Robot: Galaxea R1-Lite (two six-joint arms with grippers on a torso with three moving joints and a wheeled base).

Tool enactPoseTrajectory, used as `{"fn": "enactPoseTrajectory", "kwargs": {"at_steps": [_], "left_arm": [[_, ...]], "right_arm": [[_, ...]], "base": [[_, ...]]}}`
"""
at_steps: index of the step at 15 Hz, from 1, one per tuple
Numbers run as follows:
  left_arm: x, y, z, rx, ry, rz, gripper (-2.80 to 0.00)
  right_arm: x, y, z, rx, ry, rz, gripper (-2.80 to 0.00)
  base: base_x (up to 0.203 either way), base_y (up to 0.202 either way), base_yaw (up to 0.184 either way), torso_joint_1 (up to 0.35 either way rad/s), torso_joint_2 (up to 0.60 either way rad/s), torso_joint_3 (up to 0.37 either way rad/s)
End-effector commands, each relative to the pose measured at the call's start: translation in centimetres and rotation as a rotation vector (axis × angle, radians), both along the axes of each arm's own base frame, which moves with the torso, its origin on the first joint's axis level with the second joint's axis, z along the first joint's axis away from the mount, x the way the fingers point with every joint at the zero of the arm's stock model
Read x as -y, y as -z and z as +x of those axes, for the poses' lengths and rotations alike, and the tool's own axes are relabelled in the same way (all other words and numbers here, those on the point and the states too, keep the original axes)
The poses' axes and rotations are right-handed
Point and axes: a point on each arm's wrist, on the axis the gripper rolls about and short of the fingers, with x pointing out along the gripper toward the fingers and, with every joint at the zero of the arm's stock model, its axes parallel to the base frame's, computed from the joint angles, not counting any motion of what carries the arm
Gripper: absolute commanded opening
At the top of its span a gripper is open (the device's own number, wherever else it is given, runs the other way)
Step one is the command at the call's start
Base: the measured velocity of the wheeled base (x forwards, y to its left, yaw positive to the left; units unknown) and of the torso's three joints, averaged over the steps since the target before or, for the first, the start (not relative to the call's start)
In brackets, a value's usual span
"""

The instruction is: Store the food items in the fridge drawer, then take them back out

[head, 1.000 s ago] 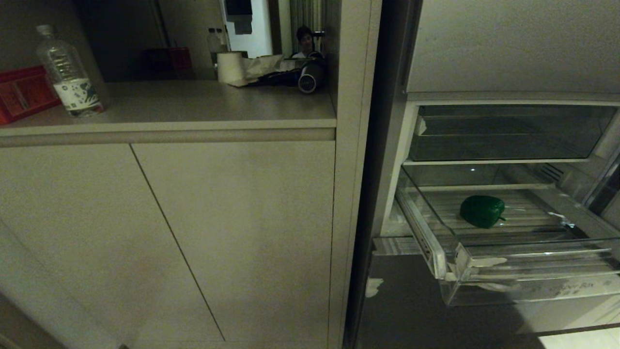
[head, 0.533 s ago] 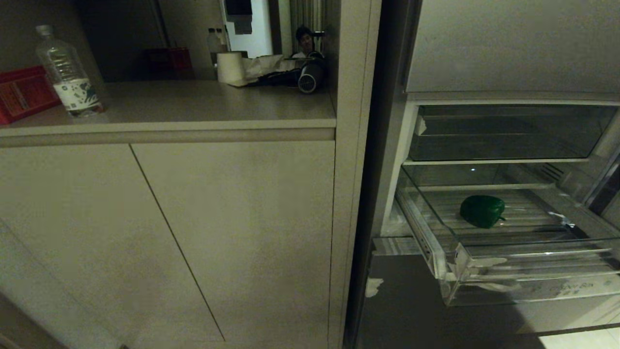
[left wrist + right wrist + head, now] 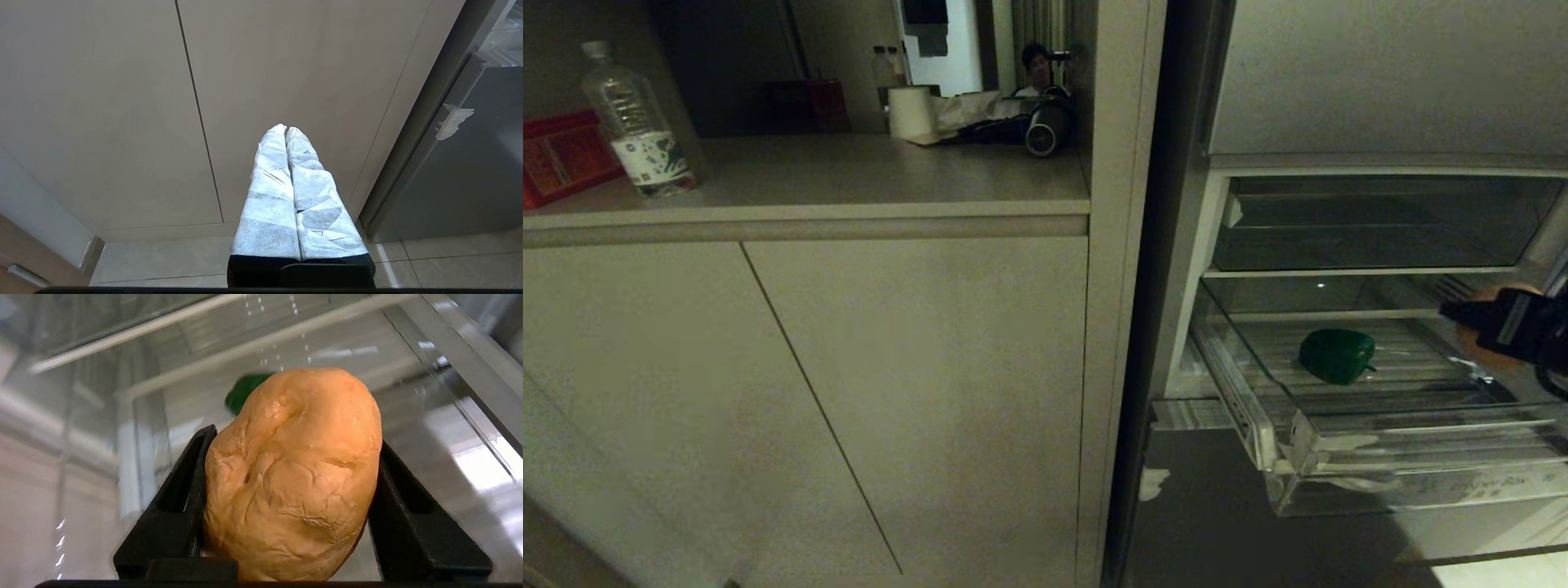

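My right gripper reaches in from the right edge of the head view, above the right side of the fridge drawer. It is shut on an orange-tan food item, round and cracked like a bun, which fills the space between the black fingers. The drawer is pulled out, clear, with a ribbed floor and tape scraps on its front lip. A green pepper lies on the drawer floor, and it peeks out behind the bun in the right wrist view. My left gripper, wrapped in white tape, hangs shut before the cabinet doors.
A darker clear bin sits above the drawer. A grey door panel lies below it. Left of the fridge stand beige cabinet doors under a counter with a water bottle, a red box and a paper roll. A person is far behind.
My right gripper, holding the bun, has come into the head view from the right edge, over the drawer's right side. The pepper and the drawer have not moved.
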Motion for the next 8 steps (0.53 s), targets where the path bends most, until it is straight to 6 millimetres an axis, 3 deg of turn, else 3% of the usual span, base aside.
{"fn": "enactPoseTrajectory", "kwargs": {"at_steps": [1, 6, 8], "left_arm": [[0.0, 0.0, 0.0, -0.001, -0.001, 0.0, -2.8], [0.0, 0.0, 0.0, -0.001, -0.002, 0.0, -2.8], [0.0, 0.0, 0.0, -0.001, -0.001, 0.0, -2.8]], "right_arm": [[0.4, 2.3, 3.6, -0.053, 0.003, -0.003, 0.0], [1.8, 3.1, 6.9, -0.037, 0.045, 0.008, 0.0], [2.0, 2.5, 6.9, 0.013, 0.051, 0.004, 0.0]], "base": [[0.0, 0.0, 0.0, 0.0, 0.0, 0.0], [0.0, 0.0, 0.0, 0.0, 0.0, 0.0], [0.0, 0.0, 0.0, 0.0, 0.0, 0.0]]}}
